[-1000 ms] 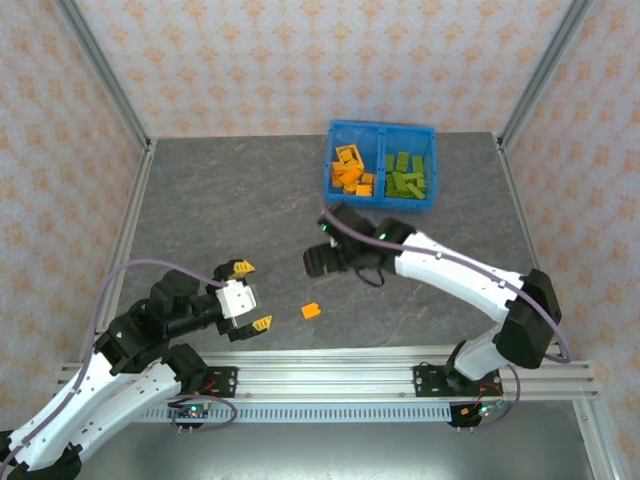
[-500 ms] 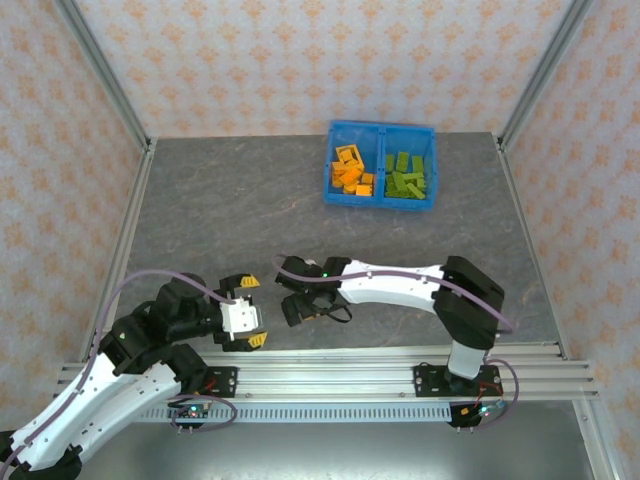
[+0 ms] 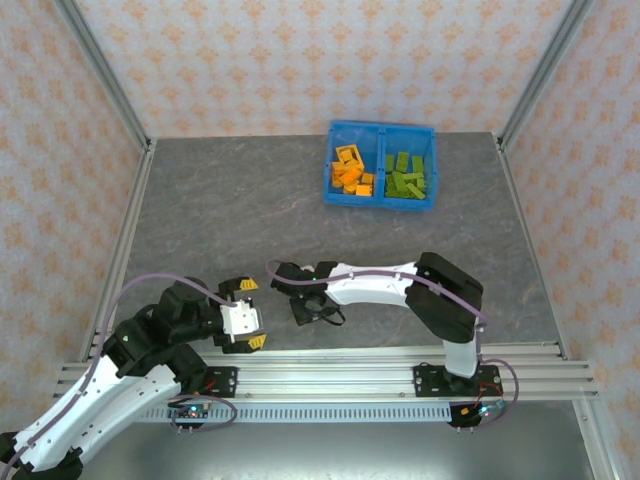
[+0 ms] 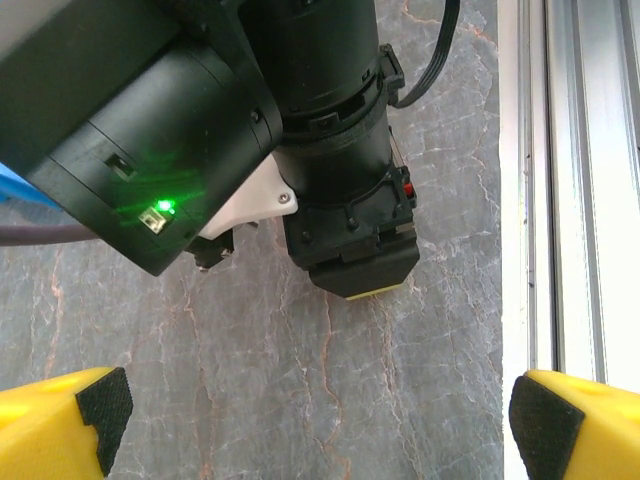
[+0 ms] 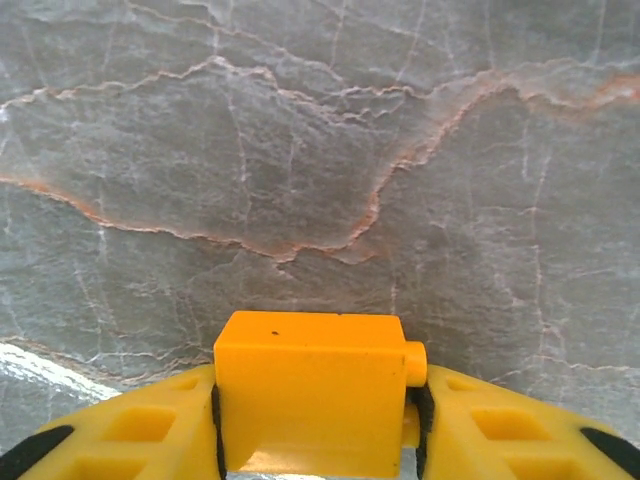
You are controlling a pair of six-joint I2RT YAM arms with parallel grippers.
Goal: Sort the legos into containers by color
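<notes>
Orange brick point(image 5: 310, 395) is clamped in the right claw point(image 3: 304, 306) over the table point(image 3: 220, 220); the left claw point(image 4: 325, 410) is spread wide.

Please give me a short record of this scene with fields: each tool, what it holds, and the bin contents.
Right tool: shut on a small orange plastic brick, low over the grey marbled table
Left tool: open, empty, facing the right tool
Bright blue plastic bin: far side of the table
Left compartment, top view: orange bricks
Right compartment, top view: green bricks
</notes>
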